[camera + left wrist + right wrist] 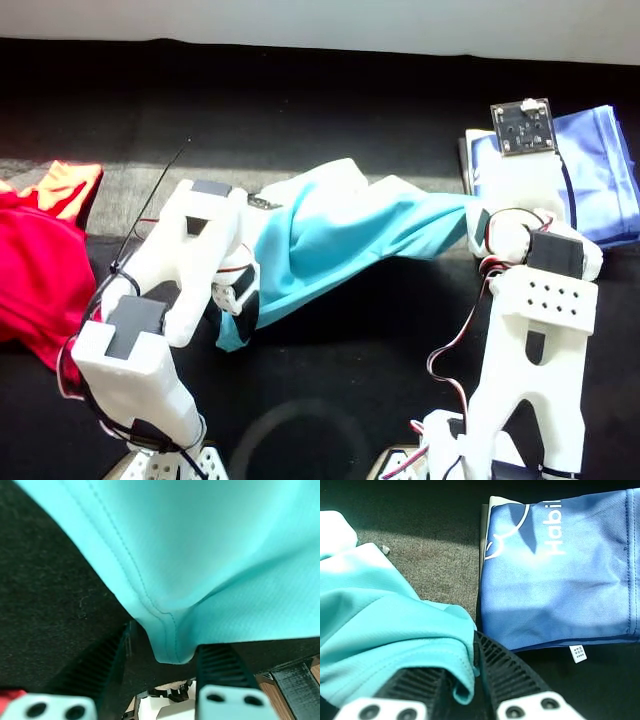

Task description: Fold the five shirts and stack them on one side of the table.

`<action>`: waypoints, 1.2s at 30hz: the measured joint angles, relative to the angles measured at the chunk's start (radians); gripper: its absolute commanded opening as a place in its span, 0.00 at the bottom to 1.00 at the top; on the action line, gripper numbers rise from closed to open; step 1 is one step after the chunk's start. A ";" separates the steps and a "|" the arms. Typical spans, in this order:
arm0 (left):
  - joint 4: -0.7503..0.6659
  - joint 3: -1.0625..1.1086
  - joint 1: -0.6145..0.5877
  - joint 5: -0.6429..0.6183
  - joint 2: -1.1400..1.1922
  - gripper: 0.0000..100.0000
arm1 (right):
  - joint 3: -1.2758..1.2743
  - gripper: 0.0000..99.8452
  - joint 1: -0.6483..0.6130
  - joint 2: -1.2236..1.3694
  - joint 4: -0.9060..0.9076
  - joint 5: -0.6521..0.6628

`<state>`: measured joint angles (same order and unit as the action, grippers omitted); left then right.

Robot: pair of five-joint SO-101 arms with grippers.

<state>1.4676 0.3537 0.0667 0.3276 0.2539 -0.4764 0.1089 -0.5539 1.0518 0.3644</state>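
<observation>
Dark, felt-like tabletop [330, 110], crossed through the middle by a sunlit band. At the left edge, lying crumpled: red shirt [35, 270], with an orange garment [72, 188] touching its far side. At the far right, lying flat and folded: blue shirt [600, 180], white print on top, small white label [578, 653] at one hem, resting on a thin pale layer [495, 501] that peeks out along one side. Between the two, spanning the middle: teal shirt [340, 235]. Cannot tell whether its lower tail touches the surface.
</observation>
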 measured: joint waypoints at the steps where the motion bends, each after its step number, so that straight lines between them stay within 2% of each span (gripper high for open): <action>1: 0.000 0.000 0.000 0.000 0.000 0.19 | 0.000 0.01 0.000 0.000 0.000 0.000; 8: 0.054 0.000 0.052 0.000 0.000 0.19 | 0.000 0.01 0.000 0.000 0.000 0.000; 13: 0.130 0.011 0.161 0.000 -0.041 0.19 | 0.000 0.01 0.000 0.000 0.000 0.000; 18: 0.149 0.063 0.275 0.034 -0.089 0.19 | 0.000 0.01 0.000 0.000 0.000 0.000; 22: 0.121 0.101 0.261 0.071 -0.089 0.19 | 0.000 0.01 0.000 0.000 0.000 0.000; 29: -0.029 0.135 0.123 0.075 -0.089 0.19 | 0.000 0.01 0.000 0.000 0.000 0.000; 36: -0.172 0.138 0.115 0.051 -0.097 0.19 | 0.000 0.01 0.000 0.000 0.000 0.000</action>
<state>1.2958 0.4918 0.1818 0.3782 0.1573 -0.4764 0.1089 -0.5539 1.0518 0.3644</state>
